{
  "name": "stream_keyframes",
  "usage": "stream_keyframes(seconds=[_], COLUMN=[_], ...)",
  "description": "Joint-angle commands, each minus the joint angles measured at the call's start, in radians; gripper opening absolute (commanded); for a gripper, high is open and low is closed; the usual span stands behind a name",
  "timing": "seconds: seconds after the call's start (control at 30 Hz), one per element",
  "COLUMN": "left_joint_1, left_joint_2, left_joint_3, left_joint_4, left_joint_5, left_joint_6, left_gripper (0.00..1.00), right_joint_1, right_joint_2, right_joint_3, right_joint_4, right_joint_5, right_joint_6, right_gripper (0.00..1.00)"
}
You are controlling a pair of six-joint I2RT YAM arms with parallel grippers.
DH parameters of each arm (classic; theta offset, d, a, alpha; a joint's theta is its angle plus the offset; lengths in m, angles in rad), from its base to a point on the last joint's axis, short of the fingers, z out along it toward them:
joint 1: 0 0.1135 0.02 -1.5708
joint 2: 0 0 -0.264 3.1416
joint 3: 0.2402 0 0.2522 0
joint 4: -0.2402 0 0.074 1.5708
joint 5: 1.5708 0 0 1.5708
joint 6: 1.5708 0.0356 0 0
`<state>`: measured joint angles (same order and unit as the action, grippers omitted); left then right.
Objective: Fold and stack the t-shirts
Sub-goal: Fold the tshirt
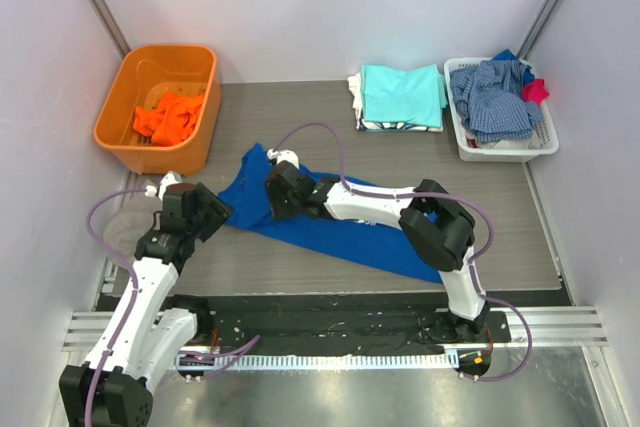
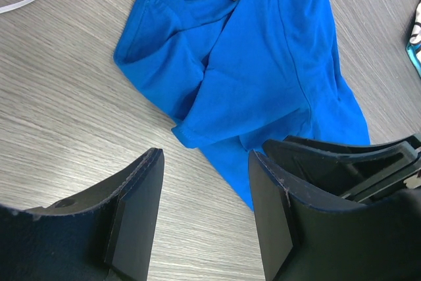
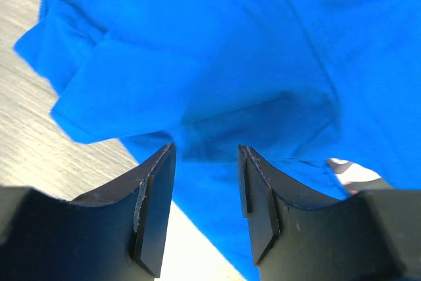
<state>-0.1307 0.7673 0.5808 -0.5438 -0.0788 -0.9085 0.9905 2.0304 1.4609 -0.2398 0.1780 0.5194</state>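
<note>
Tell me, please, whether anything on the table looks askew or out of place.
The blue t-shirt lies diagonally across the table, rumpled, with one sleeve folded over its body. Nothing looks spilled or damaged.

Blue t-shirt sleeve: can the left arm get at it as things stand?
Probably yes. The left gripper hangs open beside the sleeve, with only bare table between; the right gripper sits farther along the shirt.

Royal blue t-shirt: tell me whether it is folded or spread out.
Partly folded: the blue t-shirt lies folded lengthwise, rumpled and stretched out across the table.
</note>
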Motion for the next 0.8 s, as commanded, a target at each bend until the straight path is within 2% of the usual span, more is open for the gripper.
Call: stream_keyframes(seconds=[0.0,0.77], left_joint_1=[-0.003,-0.003], left_joint_2=[-0.014,-0.023], left_joint_3=[-0.001,-0.018], left_joint_4=[0.015,0.005], left_joint_5=[-0.007,-0.019], left_joint_6=[0.01,0.01], left_gripper=[0.58,0.59], right_joint_1=[0.019,0.04], right_joint_2=[0.011,0.03], right_joint_3=[0.038,-0.002], right_joint_4=[0.019,0.03], right_joint_5=[-0.003,0.005], right_joint_6=[0.013,0.037], right_gripper=[0.5,0.49])
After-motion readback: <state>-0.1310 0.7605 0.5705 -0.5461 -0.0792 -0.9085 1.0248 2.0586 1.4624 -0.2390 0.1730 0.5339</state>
